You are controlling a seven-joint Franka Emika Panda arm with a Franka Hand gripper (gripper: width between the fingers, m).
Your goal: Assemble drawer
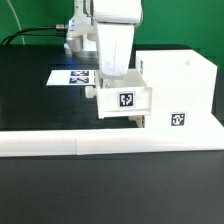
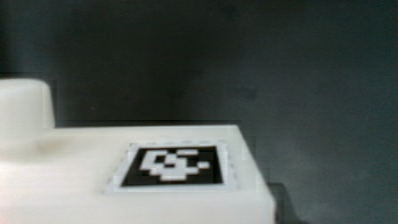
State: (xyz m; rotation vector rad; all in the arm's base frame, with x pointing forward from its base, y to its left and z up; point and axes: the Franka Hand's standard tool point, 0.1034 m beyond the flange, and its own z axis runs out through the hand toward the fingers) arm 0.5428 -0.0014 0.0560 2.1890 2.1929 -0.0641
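A small white drawer box (image 1: 125, 100) with a black tag on its front stands against the exterior view's left side of the bigger white drawer housing (image 1: 185, 80); whether it is partly slid in I cannot tell. My gripper (image 1: 108, 86) hangs straight down at the small box's left upper edge. The arm's white body hides its fingers, so I cannot tell whether they are open or shut. The wrist view shows a white tagged part surface (image 2: 107, 190) close up, with a rounded white piece (image 2: 18, 110) beside it. No fingertip shows clearly there.
The marker board (image 1: 72, 77) lies flat on the black table behind the arm. A long white rail (image 1: 90, 146) runs along the front, just before the drawer parts. Cables and the arm's base stand at the back left.
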